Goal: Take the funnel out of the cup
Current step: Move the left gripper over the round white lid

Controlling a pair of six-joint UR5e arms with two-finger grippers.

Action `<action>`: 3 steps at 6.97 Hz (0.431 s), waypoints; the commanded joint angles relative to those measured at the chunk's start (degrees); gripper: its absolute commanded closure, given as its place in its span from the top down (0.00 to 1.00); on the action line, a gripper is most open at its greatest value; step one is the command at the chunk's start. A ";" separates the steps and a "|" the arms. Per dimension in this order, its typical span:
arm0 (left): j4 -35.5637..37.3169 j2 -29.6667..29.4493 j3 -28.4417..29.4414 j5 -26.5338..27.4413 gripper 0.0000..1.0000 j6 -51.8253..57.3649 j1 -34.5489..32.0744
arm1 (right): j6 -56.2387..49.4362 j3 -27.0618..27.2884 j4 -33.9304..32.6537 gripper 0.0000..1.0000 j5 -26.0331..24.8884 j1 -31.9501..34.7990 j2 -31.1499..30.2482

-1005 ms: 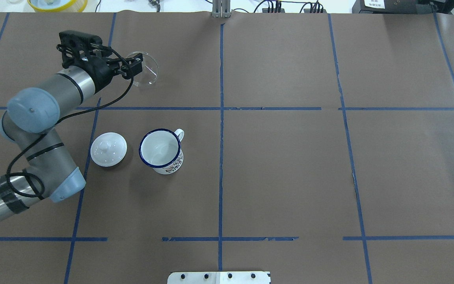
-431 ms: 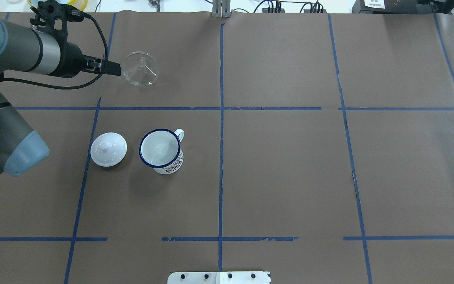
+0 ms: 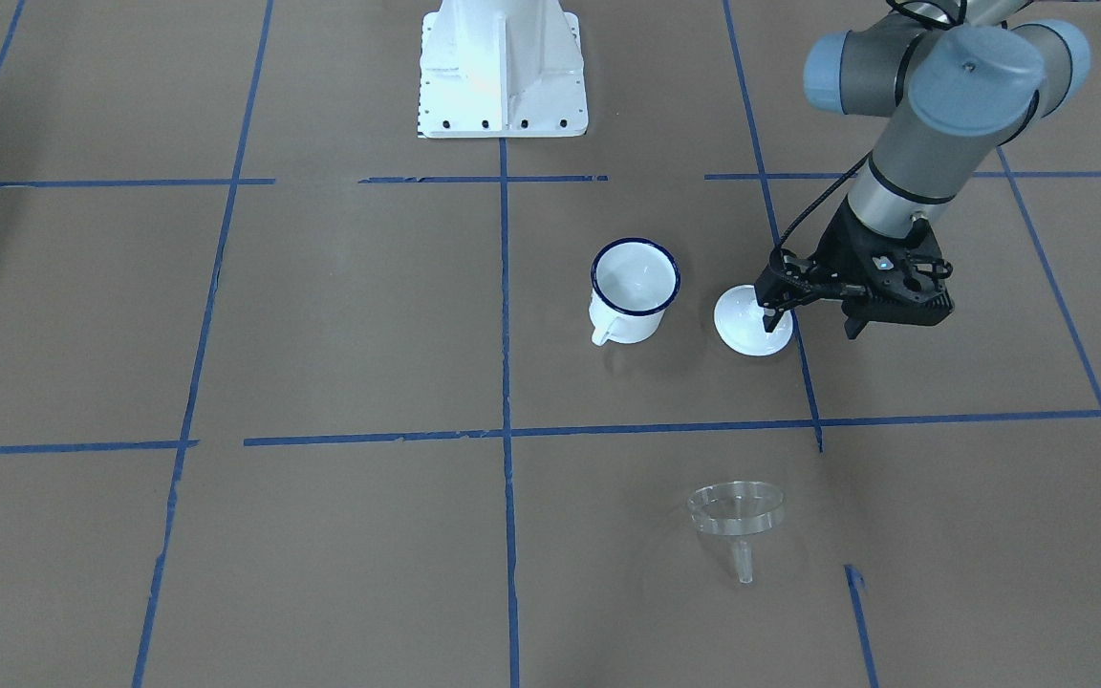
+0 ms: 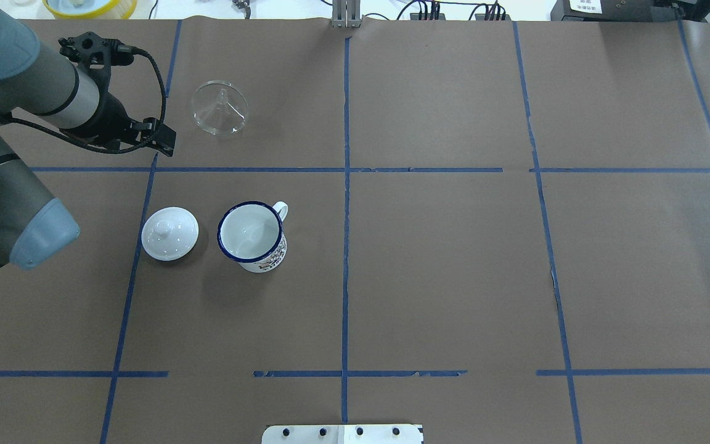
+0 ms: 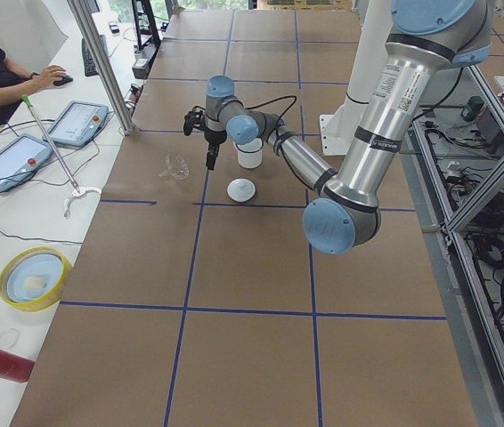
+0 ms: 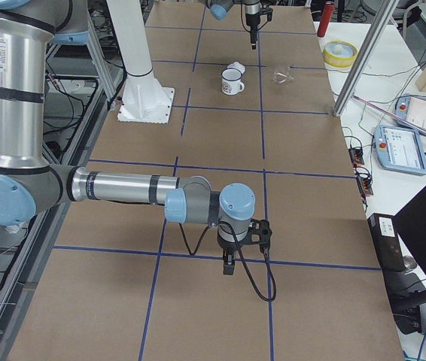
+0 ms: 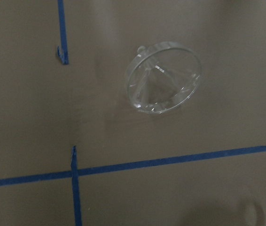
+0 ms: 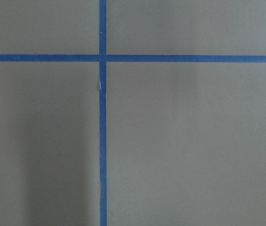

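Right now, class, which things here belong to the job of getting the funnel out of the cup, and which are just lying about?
Part of the job:
- funnel, on the table, apart from the cup
- cup, nothing in it

Just lying about:
- white lid, beside the cup
- yellow bowl, off the table's far edge

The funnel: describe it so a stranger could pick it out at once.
On the brown table, find the blue-rimmed white cup with a white lid beside it. The funnel sits alone one taped square farther from the robot, the only see-through thing there.
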 commanded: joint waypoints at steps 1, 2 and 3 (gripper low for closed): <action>2.35 -0.17 2.73 -0.67 1.00 -0.74 0.72 | 0.00 0.06 0.00 1.00 0.00 0.00 0.00; 1.48 0.09 3.78 -1.19 1.00 -5.27 2.73 | 0.00 -0.03 0.00 1.00 0.00 0.00 0.00; 1.12 0.35 3.79 -1.19 1.00 -6.71 4.92 | 0.00 -0.03 0.00 1.00 0.00 0.00 0.00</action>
